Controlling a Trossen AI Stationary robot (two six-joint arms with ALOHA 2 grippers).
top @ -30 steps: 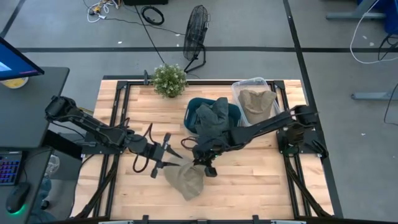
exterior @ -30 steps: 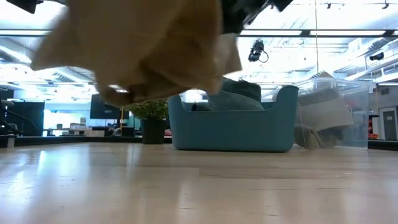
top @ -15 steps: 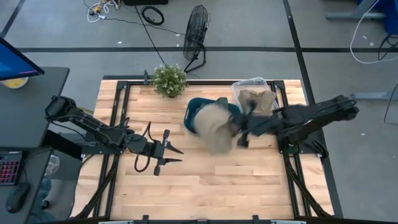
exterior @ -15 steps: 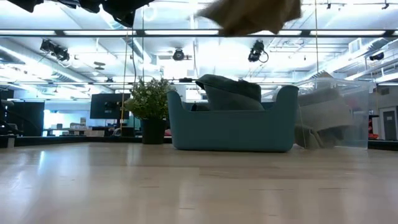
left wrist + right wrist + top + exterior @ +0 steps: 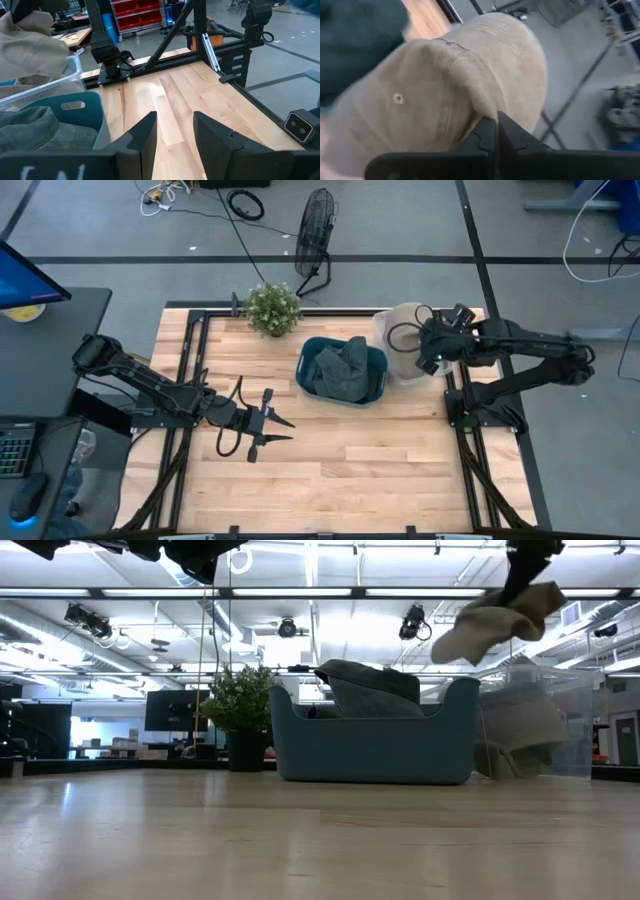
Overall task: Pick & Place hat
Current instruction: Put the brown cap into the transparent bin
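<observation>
A tan hat (image 5: 404, 340) hangs from my right gripper (image 5: 422, 352) above the clear bin (image 5: 384, 323) at the table's far right; the low view shows the hat (image 5: 495, 622) in the air over the bin (image 5: 560, 720). That gripper (image 5: 496, 134) is shut on it. Another tan hat (image 5: 520, 732) lies inside the bin. My left gripper (image 5: 272, 423) is open and holds nothing, hovering over the table's left-middle; its wrist view shows the gap between its fingers (image 5: 173, 131). My right gripper pinches a raised fold of the hat's crown (image 5: 479, 102) between its two shut fingers. The hat is lifted clear of everything and hangs slack below the gripper (image 5: 528, 562), above the clear bin.
A teal basket (image 5: 376, 377) holding a dark green hat (image 5: 340, 368) stands just left of the clear bin. A potted plant (image 5: 272, 308) stands at the far edge. Bare wood (image 5: 380, 460) spans the near half of the table.
My right gripper has carried the tan hat from low over the table's near middle, up and toward the far right, passing over the teal basket to above the clear bin. The hat stayed clear of the table and swung along.
</observation>
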